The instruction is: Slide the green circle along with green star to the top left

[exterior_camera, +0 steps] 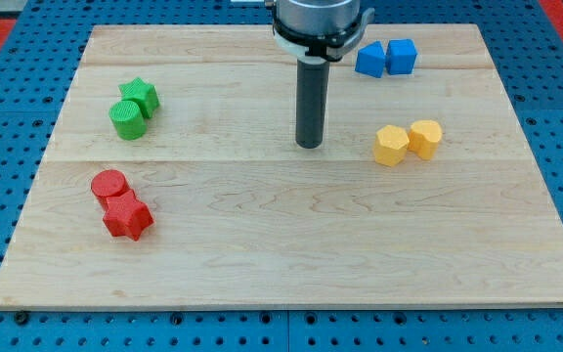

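The green circle [127, 119] sits on the wooden board [291, 235] at the view's left, touching the green star [140, 96], which lies just above and right of it. My tip [309, 145] rests on the board near the middle, well to the right of both green blocks and apart from every block.
A red circle [109, 185] and a red star [127, 217] touch at the lower left. Two blue blocks [370, 61] [401, 56] sit side by side at the top right. Two yellow blocks [391, 145] [425, 138] sit right of my tip.
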Available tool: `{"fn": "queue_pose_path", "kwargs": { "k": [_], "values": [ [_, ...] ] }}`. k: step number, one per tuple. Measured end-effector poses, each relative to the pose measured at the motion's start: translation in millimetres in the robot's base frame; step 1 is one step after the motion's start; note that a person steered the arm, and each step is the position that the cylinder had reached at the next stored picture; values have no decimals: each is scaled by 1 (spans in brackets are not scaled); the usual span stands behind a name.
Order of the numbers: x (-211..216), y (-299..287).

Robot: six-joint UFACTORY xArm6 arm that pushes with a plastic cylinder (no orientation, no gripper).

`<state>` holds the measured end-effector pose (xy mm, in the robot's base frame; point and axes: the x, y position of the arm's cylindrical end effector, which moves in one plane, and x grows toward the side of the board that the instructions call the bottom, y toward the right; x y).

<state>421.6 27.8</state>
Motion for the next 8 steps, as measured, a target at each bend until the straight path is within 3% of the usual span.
{"fn": "queue_pose_path", "kwargs": {
  "k": [2,5,8],
  "values": [
    [5,-29],
    [-1,-222],
    [-64,-231]
  ]
}}
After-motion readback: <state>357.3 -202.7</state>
